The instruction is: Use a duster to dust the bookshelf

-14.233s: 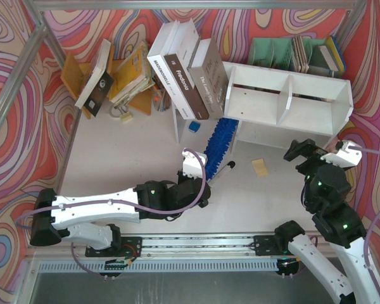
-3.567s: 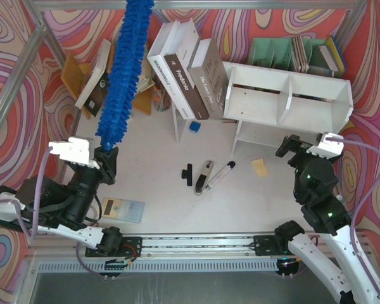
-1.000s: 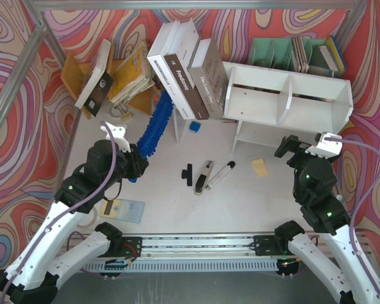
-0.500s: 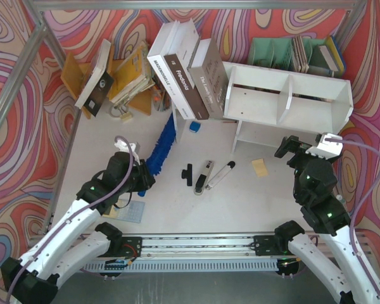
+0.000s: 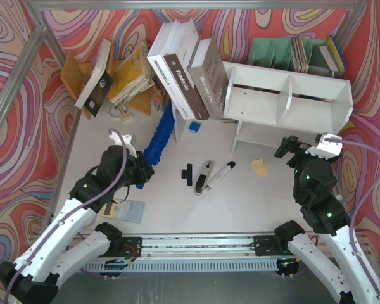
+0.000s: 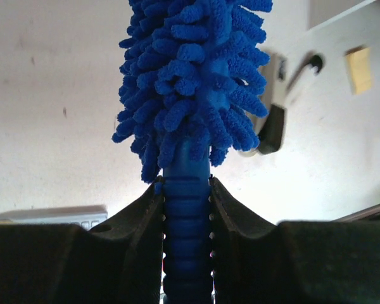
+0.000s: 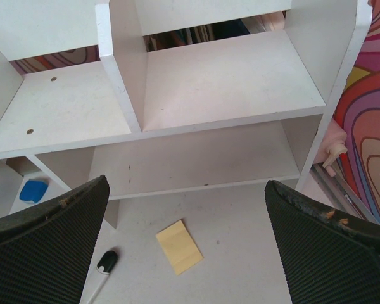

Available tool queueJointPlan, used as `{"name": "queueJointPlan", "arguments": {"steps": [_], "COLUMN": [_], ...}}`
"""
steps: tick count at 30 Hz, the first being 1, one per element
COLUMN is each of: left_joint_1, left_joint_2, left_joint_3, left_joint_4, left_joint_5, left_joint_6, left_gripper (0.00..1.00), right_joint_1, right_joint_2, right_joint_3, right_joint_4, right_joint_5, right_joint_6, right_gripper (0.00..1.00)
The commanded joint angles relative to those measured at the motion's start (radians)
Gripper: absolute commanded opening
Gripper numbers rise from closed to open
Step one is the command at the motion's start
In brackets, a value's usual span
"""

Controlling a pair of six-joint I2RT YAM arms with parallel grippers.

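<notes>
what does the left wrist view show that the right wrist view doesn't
Only the left wrist view: the left gripper with its jaws shut on the ribbed handle of the duster, whose fluffy blue head points away, and a black-and-silver tool beyond it. Only the right wrist view: the bookshelf with its two cubbies, divider and lower shelf, a small blue object at its lower left, and the right gripper, jaws wide open and empty. Both: the yellow note lying on the white table.

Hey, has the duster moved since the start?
Yes. The left gripper held the duster by the left end of the bookshelf; now the left gripper holds it farther left, tip by the leaning books.
</notes>
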Motion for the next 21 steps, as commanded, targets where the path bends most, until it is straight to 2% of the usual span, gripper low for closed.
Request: {"name": "queueJointPlan", "arguments": {"steps": [1,10,15,21], "left_joint_1": [0.003,0.003,0.004,0.003], "left_joint_2": [-0.061,-0.094,-0.066,-0.029], "left_joint_3": [0.132,0.354,0.472,0.623], "left_joint_4": [0.018,-0.082,-0.159,-0.233], "left_joint_5": [0.0,-0.045,-0.148,-0.296], "left_joint_6": [0.068,0.138,0.164,0.161], "left_gripper": [0.0,0.0,0.0,0.0], "right_joint_1": [-0.001,0.0,0.0,0.0], "right_joint_2": [-0.014,-0.016,-0.019,-0.017], "right_joint_3": [-0.009,-0.009,-0.006,0.027], "right_joint_4": [0.032,0.03,0.025,0.03], "right_joint_5": [0.008,0.004,0.001,-0.147], "right_joint_6": [-0.012,-0.009,-0.005,-0.015], "right_gripper": [0.99,0.99,0.99,0.99]}}
